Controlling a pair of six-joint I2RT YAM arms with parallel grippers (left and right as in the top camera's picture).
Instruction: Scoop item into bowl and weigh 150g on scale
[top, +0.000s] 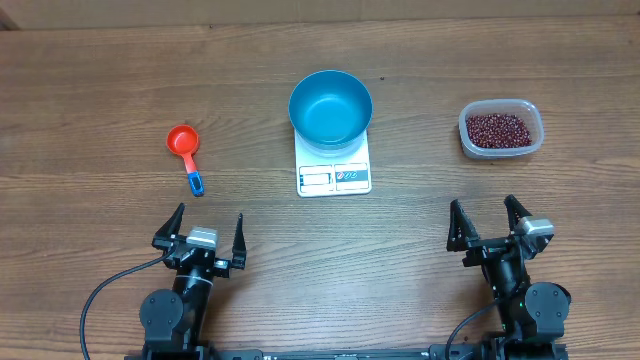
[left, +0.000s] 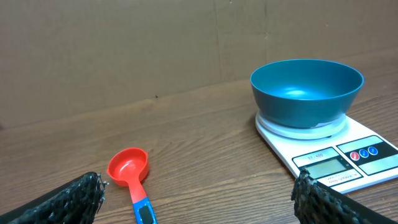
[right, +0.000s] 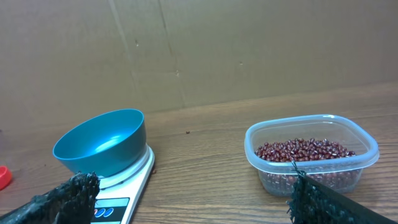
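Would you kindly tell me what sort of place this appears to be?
Likely a robot lab bench, not a kitchen: a wood-grain table, cardboard backing, and a scale with a bowl laid out.

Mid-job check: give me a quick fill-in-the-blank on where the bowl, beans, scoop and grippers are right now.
The blue bowl stands on the ____.
The beans lie in the clear ____.
The red scoop lies on the robot's ____ side of the bowl.
The left gripper and right gripper both stand ____, holding nothing.
Missing words: scale; tub; left; open.
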